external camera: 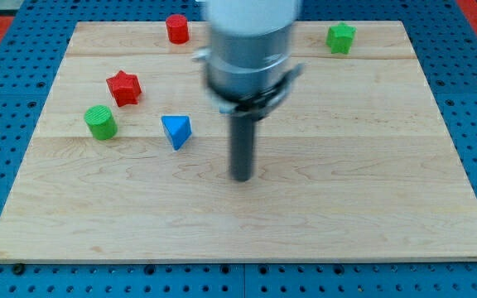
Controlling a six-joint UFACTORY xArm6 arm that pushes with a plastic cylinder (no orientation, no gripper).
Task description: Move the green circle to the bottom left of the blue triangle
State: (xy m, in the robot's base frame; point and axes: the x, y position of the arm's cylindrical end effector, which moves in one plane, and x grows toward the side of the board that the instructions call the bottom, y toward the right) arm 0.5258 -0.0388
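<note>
The green circle (101, 122) is a short green cylinder at the view's left of the wooden board (346, 207). The blue triangle (176, 131) lies to its right, a gap apart. My tip (241, 176) is on the board to the right of the blue triangle and slightly lower, touching no block. The rod hangs from the blurred arm body at the view's top centre.
A red star (124, 88) lies above and between the green circle and the blue triangle. A red cylinder (177, 29) stands at the top left. A green block (340, 38), roughly pentagonal, is at the top right. Blue pegboard surrounds the board.
</note>
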